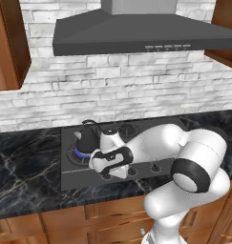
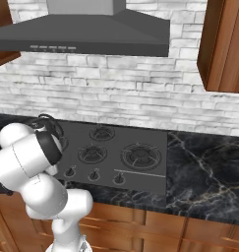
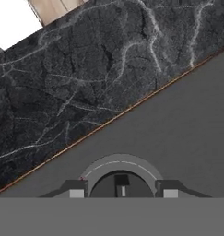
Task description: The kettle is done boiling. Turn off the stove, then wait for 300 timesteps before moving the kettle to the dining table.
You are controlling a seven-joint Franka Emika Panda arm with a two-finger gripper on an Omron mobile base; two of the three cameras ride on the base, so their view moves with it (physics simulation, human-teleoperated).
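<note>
At the bottom centre of the hand view, the tool (image 3: pixel 120 193) sits with its two dark fingertips (image 3: pixel 76 191) either side of a round black knob (image 3: pixel 121 183), parted and close against its edges; whether they actually pinch it cannot be told. In the left base view the tool (image 1: pixel 108 167) is in the lower centre of the frame, pressed down at the front edge of the stove (image 1: pixel 151 167), where the row of knobs runs. The knob lies straight ahead of the tool, between the fingertips, so the coming move looks like a twist about the knob's own axis, not a reach.

Just beyond and to the upper left of the hand stands the kettle (image 1: pixel 87 137), upright on the left burner, a blue ring of flame showing at its base; the burner appears lit. Black marble tabletop (image 1: pixel 26 167) flanks the cooktop. Farther back, white brick and the grey range hood (image 1: pixel 136 33) close the scene.
</note>
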